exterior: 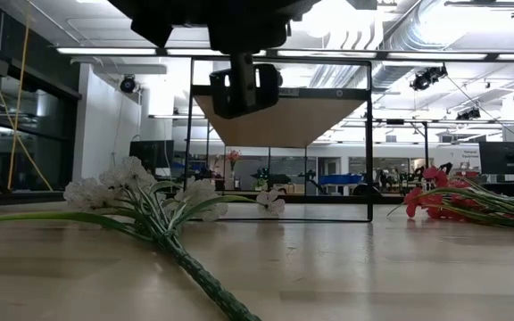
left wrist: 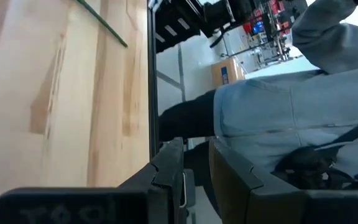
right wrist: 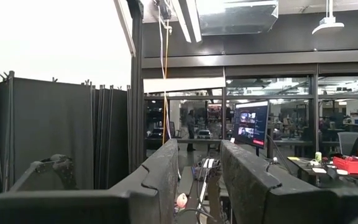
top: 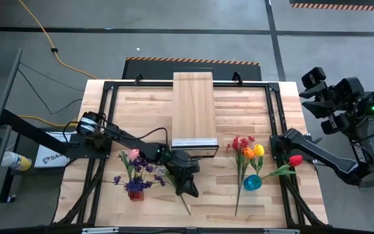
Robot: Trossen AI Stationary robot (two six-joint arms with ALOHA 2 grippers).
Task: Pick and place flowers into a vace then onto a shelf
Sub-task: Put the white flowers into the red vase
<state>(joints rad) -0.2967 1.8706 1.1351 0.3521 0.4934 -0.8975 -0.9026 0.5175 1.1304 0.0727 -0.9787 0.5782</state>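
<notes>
Centrally, the left arm is shown stretched across the tabletop from its own side, with the left gripper (top: 188, 183) turned away from the shelf (top: 193, 97) and hung above the table just past the shelf's metal-strip end. This gripper is partly open; nothing is seen to be held in it.

A white spray (exterior: 141, 201) is laid flat on the tabletop beneath that gripper. Its long axis runs roughly in line with the shelf's length, with the blossoms turned toward the shelf and the green stem end pointed away from it.

Beyond the shelf's other long side, the right arm is held out off the table's side, and the right gripper (right wrist: 197, 155) is levelled at the room. It is partly open too.

A red tulip (top: 295, 160) is seen just beside the right arm, its stem slanted toward a blue vase (top: 252, 182), where orange and yellow tulips are stood; a red spray is laid on the tabletop beside it. On the left arm's side of the shelf, a pink tulip and purple sprays are stood in a dark vase (top: 135, 192).
</notes>
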